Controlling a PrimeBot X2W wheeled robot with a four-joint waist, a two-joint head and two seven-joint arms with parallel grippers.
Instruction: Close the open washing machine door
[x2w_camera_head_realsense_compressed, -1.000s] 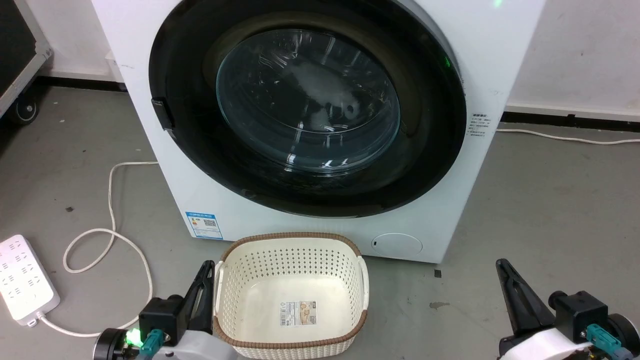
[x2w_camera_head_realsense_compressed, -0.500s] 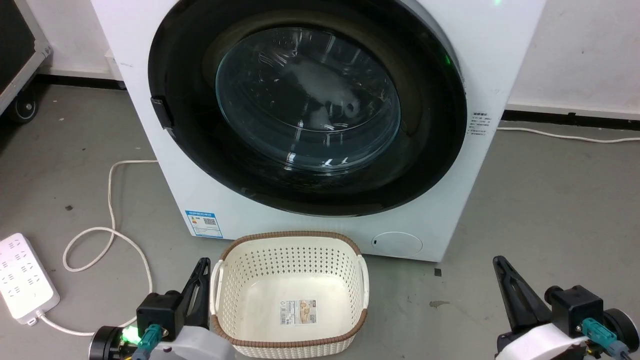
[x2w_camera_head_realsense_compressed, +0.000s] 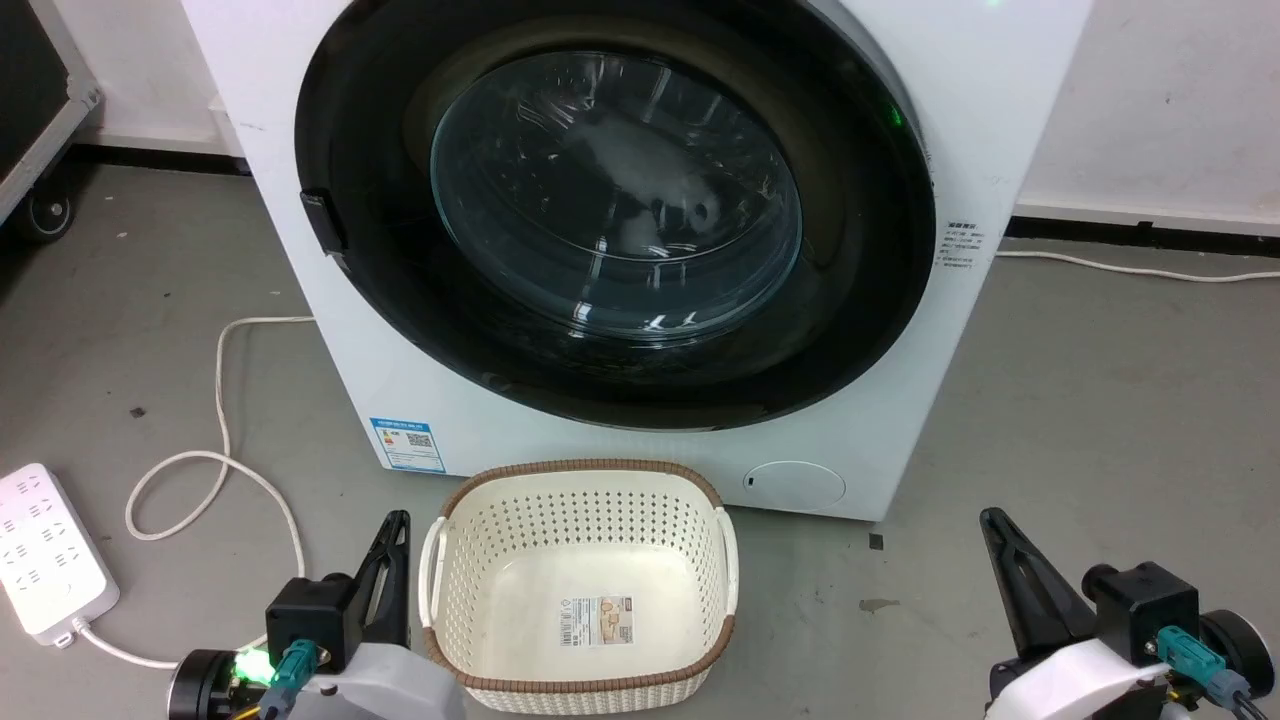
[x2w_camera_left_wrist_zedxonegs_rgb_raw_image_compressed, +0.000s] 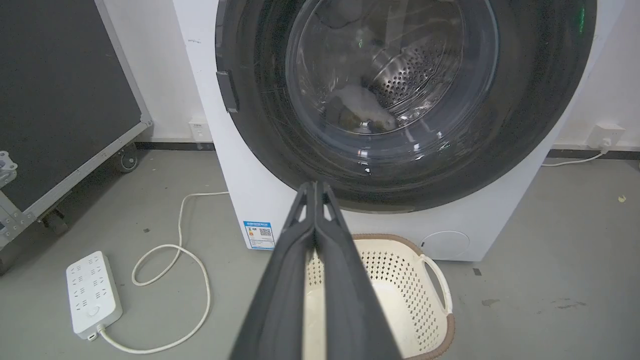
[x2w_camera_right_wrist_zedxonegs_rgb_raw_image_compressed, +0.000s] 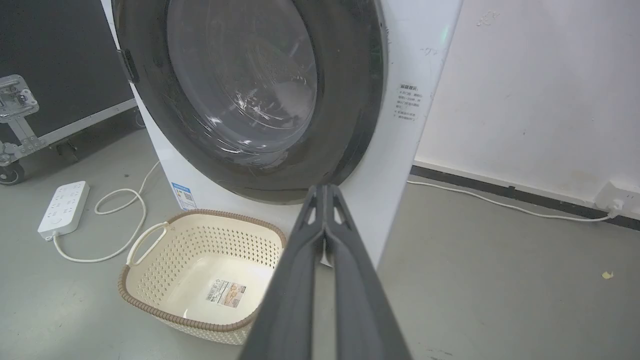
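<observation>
Washing machine door (x2w_camera_head_realsense_compressed: 615, 200) sits flush in the front of the washing machine (x2w_camera_head_realsense_compressed: 1010, 90); no gap that I can see along its black rim, handle tab (x2w_camera_head_realsense_compressed: 322, 220) side included; I judge the closing step done, or nearly. Left gripper (x2w_camera_left_wrist_zedxonegs_rgb_raw_image_compressed: 314, 189) fingers pressed together on nothing, low beside the basket (x2w_camera_head_realsense_compressed: 580, 468); right gripper (x2w_camera_right_wrist_zedxonegs_rgb_raw_image_compressed: 325, 189) likewise pinched empty, well apart from the machine (both low near the floor). Next move, if any: a firm push near the tab to confirm the catch; whether it has latched I cannot tell.
</observation>
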